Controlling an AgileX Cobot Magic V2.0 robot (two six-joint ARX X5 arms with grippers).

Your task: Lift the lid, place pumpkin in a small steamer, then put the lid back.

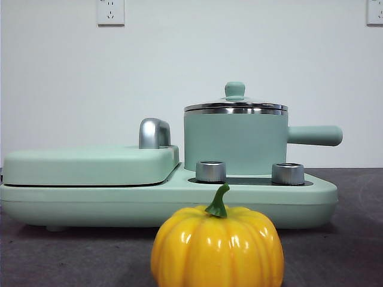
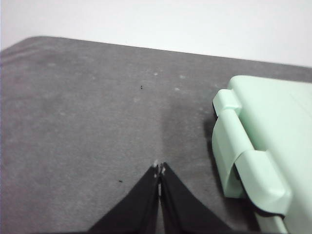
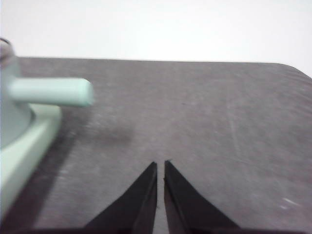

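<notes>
A glossy yellow-orange pumpkin (image 1: 217, 245) with a green stem stands on the table at the near front. Behind it the small steamer (image 1: 234, 142), a mint-green pot with a straight side handle (image 1: 314, 136), sits on the appliance base. The glass lid (image 1: 235, 105) with its mint knob rests on the pot. In the right wrist view the pot's handle (image 3: 51, 92) shows, and my right gripper (image 3: 160, 165) hangs shut over bare table beside it. My left gripper (image 2: 159, 168) is shut over the table, apart from the appliance's hinged end (image 2: 253, 156). Neither gripper shows in the front view.
The wide mint-green appliance base (image 1: 167, 200) carries two silver knobs (image 1: 210, 171) and a flat hinged cover (image 1: 90, 164) with a chrome handle (image 1: 154, 133). Dark grey table surface (image 2: 87, 122) stretches around it. A white wall stands behind.
</notes>
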